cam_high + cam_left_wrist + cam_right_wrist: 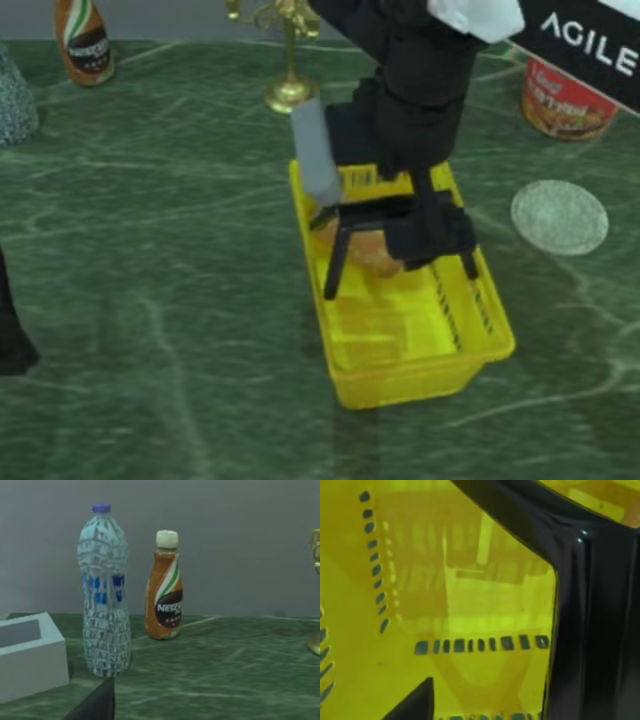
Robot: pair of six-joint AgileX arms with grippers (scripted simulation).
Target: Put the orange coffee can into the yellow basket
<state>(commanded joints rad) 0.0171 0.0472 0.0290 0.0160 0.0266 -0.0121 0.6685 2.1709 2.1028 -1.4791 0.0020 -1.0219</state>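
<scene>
Orange item (368, 252) under right gripper (425, 235)

A: How is the light over the worktop (150, 300)?

B: Even and fairly dim, with no bright spot. Shadows are faint; a soft dark patch lies under the right arm, over the yellow basket (480, 350).

A: Any glare?

B: Two small highlights on the basket's black handle (590, 605) in the right wrist view. The basket's inner walls show hazy reflections of their own slots.

A: Sharpness?

B: All three views are soft. Lettering on the brown bottle (164, 587) stays readable.
</scene>
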